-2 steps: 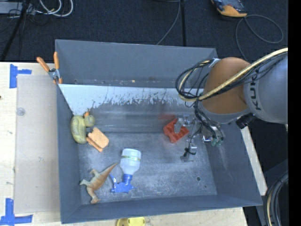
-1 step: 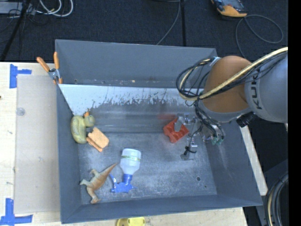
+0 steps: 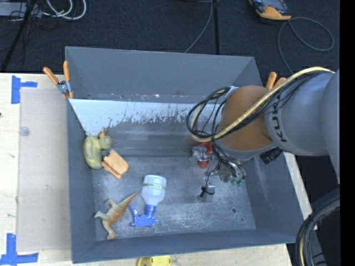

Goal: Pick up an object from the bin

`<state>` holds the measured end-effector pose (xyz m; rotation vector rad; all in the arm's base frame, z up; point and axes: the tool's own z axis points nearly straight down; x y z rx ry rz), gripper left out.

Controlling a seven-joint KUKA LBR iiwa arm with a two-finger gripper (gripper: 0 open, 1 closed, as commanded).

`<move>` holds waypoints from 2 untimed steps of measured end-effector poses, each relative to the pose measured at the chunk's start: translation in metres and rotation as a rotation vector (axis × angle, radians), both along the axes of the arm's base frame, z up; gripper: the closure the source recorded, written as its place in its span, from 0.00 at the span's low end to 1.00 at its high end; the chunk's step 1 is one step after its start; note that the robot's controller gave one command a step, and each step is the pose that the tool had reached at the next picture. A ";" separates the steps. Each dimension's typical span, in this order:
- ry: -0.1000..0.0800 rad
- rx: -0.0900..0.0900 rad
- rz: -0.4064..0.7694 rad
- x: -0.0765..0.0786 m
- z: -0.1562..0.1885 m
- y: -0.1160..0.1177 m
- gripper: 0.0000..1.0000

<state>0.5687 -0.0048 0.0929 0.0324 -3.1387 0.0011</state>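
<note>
Setting: robotics lab, evidenced by industrial robot arm (image 3: 302,115), grey metal bin (image 3: 161,76), loose cables (image 3: 215,21) trailing over dark floor (image 3: 138,21).

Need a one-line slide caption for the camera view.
Gripper in the grey bin's right half, apart from the white-and-blue bottle, tan toy dinosaur, orange block and yellow-green toy at left.

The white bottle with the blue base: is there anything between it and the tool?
Nothing visible. The tool is to the right of the bottle, with only bare bin floor between them. The tan dinosaur lies on the bottle's other side.
</note>
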 end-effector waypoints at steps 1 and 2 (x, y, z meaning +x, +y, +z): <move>0.006 0.003 0.061 -0.002 -0.024 0.020 0.00; 0.001 -0.001 0.084 0.023 -0.024 0.048 0.00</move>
